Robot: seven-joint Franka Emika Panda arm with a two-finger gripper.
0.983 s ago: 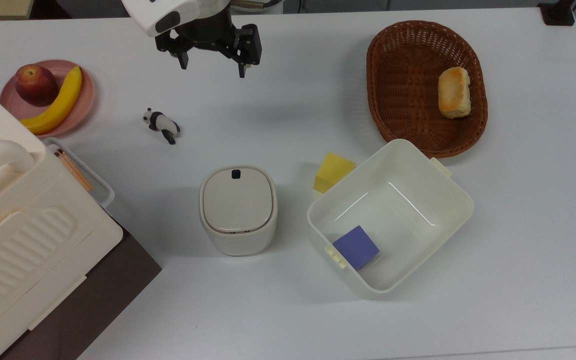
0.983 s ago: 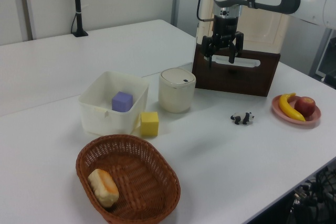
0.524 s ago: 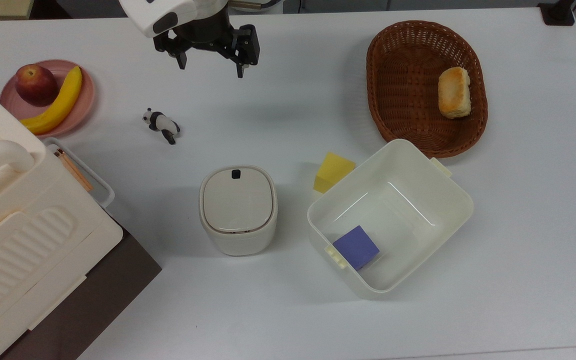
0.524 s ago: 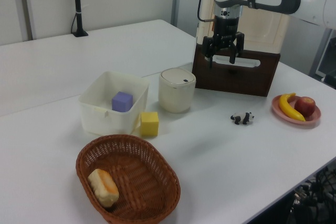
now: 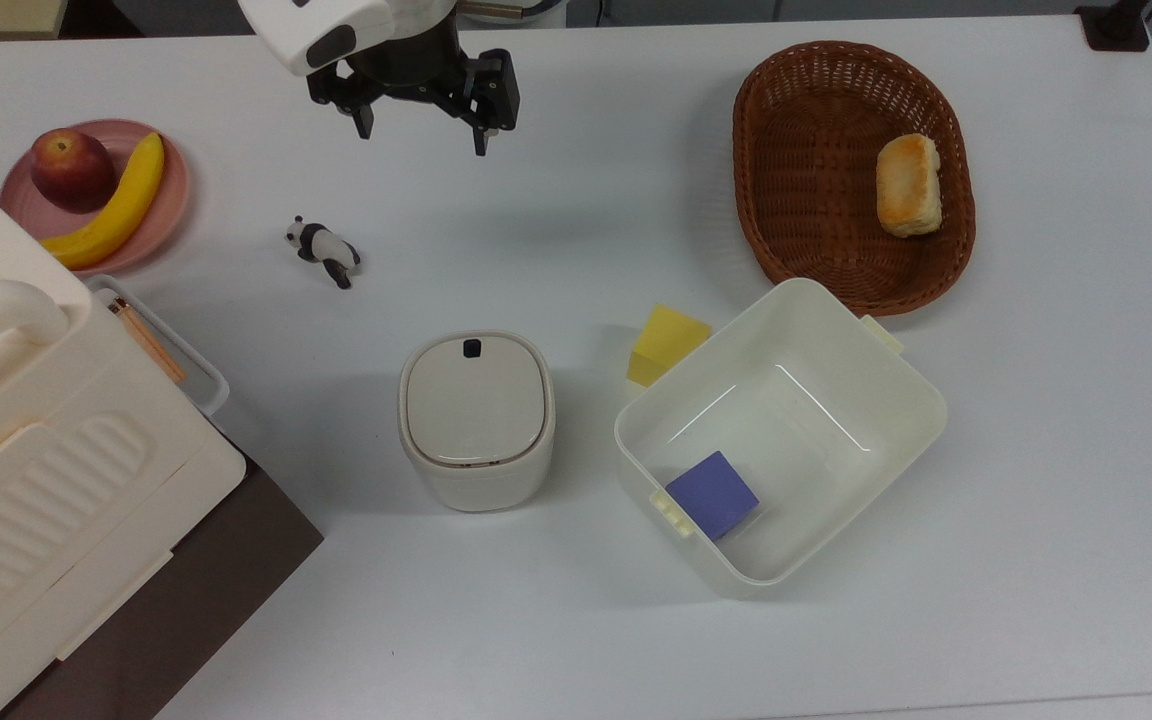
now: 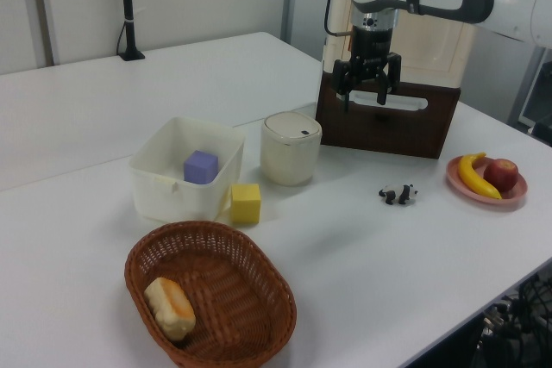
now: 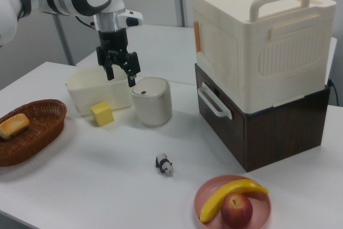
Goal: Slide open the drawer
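Top view: the gripper point(image 5: 421, 140) hangs above the tabletop point(image 5: 576, 180) with its fingers spread apart and nothing between them. The drawer point(image 5: 161, 350) lies well off toward the top view's lower left of the gripper, its white handle peeking out from under the cream appliance point(image 5: 46, 480). The panda figurine point(image 5: 323, 252) sits between gripper and drawer.

Left view: the gripper point(image 6: 366, 96) appears in front of the drawer point(image 6: 388, 122), whose dark front and white handle sit behind and below it.

Right view: the drawer handle point(image 7: 214, 100) is to the right view's right of the gripper point(image 7: 119, 76), beyond the lidded canister point(image 7: 152, 100).

Risk: a low approach could strike the canister or figurine. A misaligned grasp may slip off the handle, or drag the whole stack.
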